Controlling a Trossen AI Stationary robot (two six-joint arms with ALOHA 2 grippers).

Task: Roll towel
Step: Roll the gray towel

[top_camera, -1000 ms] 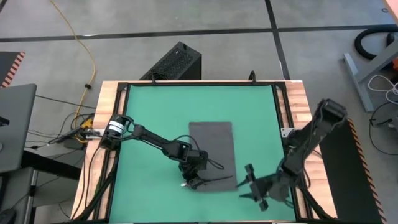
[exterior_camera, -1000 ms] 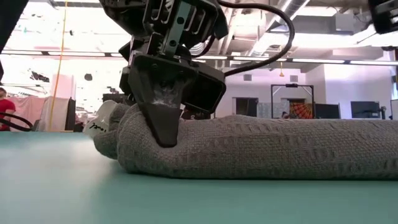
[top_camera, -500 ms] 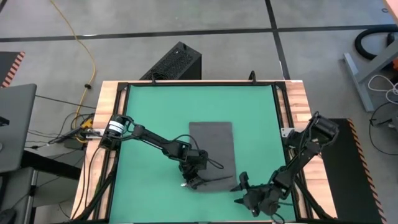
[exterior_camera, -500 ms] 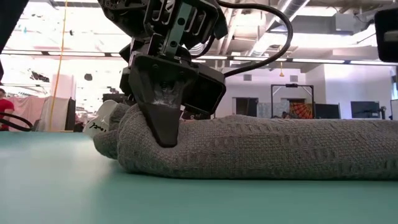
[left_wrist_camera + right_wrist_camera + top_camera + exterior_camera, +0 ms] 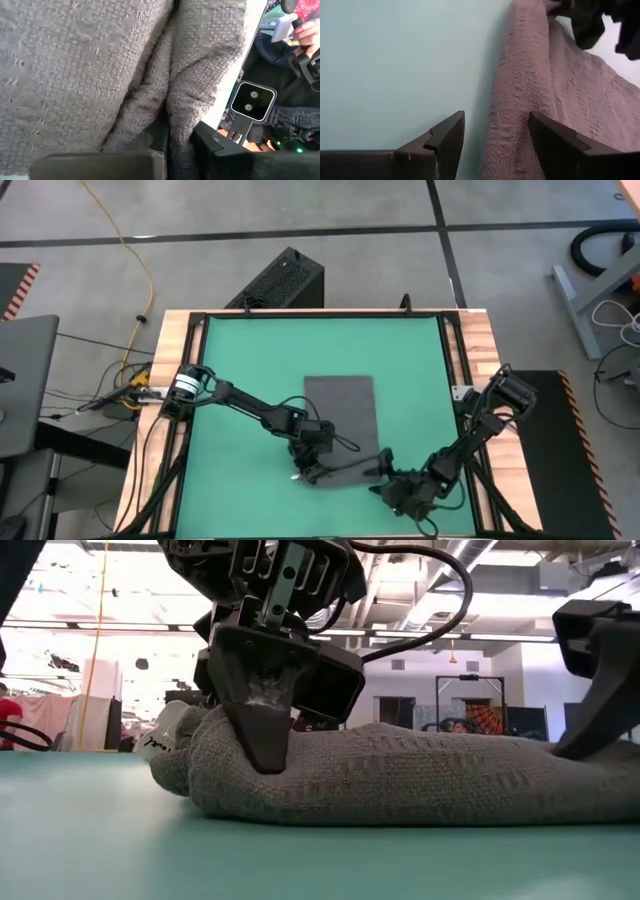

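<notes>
Your right gripper (image 5: 383, 472) has come down at the right end of the towel's (image 5: 342, 420) rolled edge; a second ago it sat higher, clear of the cloth and mostly out of the low view, and now one dark finger shows at that view's right edge. Your left gripper (image 5: 312, 470) has not shifted.

No readable brand or label shows on the towel. A white part beside the roll in the low view carries small dark lettering, too small to read.

You have a plain dark grey woven cloth, lying in the middle of the green mat (image 5: 250, 360), slightly toward the near side. Its far part lies flat as a rectangle; its near edge is curled into a thick roll that runs across the low view, with a knitted, ribbed weave.

Your left gripper is pinched closed on a fold at the left end of the roll, cloth bunched between its fingers (image 5: 210, 142). Your right gripper's jaws stand wide apart, straddling the roll's right end, with the cloth between the fingers (image 5: 447, 135) but not squeezed.
</notes>
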